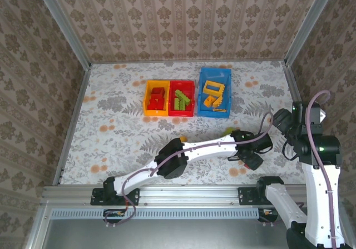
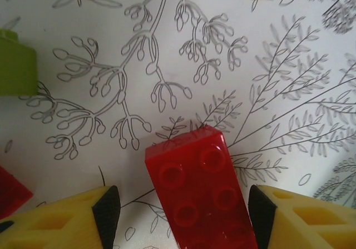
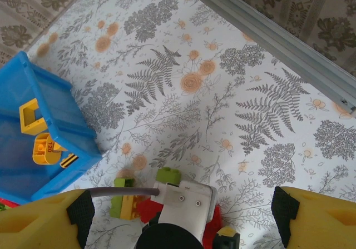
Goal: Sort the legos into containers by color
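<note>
A red lego (image 2: 200, 193) lies studs-up on the flowered table between the fingers of my left gripper (image 2: 183, 211), which is open with a gap on each side. A lime green lego (image 2: 16, 63) sits to its far left and another red one (image 2: 10, 190) at the lower left. From above, the left gripper (image 1: 250, 153) hangs low over this small pile at the right front. My right gripper (image 3: 182, 215) is open and empty above the left wrist; below it are a green lego (image 3: 168, 175) and a green-and-yellow piece (image 3: 125, 204).
Three bins stand in a row at the back: the orange-yellow bin (image 1: 147, 107) holds red legos, the red bin (image 1: 192, 111) green ones, the blue bin (image 1: 222, 74) yellow ones. The blue bin (image 3: 55, 93) is close on the right gripper's left. A metal rail (image 3: 278, 38) borders the table.
</note>
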Controlling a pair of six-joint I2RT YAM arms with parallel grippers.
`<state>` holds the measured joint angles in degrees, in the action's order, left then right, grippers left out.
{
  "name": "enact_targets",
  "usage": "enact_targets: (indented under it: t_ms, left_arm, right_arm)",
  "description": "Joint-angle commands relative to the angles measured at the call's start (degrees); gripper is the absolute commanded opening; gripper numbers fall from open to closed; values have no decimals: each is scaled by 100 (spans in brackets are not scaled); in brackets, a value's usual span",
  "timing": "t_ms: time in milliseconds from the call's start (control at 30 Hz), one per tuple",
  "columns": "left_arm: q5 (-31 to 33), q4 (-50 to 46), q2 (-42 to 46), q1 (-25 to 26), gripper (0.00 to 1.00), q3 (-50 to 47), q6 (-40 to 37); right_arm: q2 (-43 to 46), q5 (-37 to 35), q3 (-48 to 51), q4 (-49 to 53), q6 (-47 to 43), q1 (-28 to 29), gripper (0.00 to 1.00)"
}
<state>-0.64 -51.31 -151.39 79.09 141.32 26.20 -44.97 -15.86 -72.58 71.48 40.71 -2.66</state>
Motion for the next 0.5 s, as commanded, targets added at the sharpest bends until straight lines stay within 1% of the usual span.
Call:
enact_targets:
  t_ms: [0, 200, 300, 367, 467]
  left_arm:
    - [188, -518, -320, 71, 63, 213, 88]
    - [590, -740, -420, 98, 49, 178, -124]
    - [937, -925, -384, 89, 41, 74, -237]
    - [1143, -923, -265, 76, 34, -202, -311]
    - [1233, -708, 58, 38, 22, -758, -320]
  right_arm:
    - [70, 289, 74, -101, -54, 1, 86]
    - [86, 408, 174, -154, -19, 2, 86]
    - [68, 425, 191, -178, -10, 2, 86]
    - [54, 473, 208, -209, -10, 0, 85]
    - [25, 535, 249, -261, -10, 2, 84]
